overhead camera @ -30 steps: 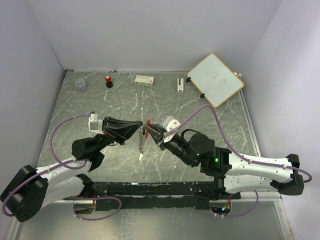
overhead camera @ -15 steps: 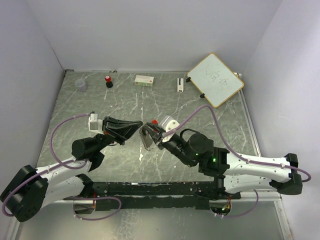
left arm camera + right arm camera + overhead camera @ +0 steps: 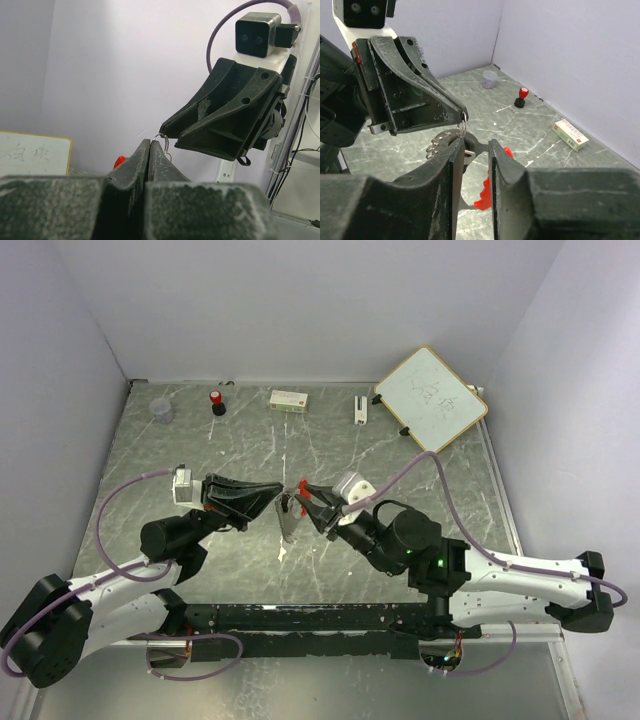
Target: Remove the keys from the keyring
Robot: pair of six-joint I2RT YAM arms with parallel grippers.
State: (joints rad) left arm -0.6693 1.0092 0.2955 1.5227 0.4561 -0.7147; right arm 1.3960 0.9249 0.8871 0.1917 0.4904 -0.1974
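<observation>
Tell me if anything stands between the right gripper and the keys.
Nothing visible does. The keys hang from the keyring, which is pinched in the left gripper. They sit right at the tips of the right gripper, and some of their metal shows in the gap between its jaws.

Faint handwritten marks on the whiteboard — illegible (print on the small box likewise)

At left gripper tip, keyring: thin bright metal wire. By right gripper, keys: dull silver metal, one bright red. Both grippers: matt black grainy plastic. Below, table: marbled grey-green, faint sheen.
</observation>
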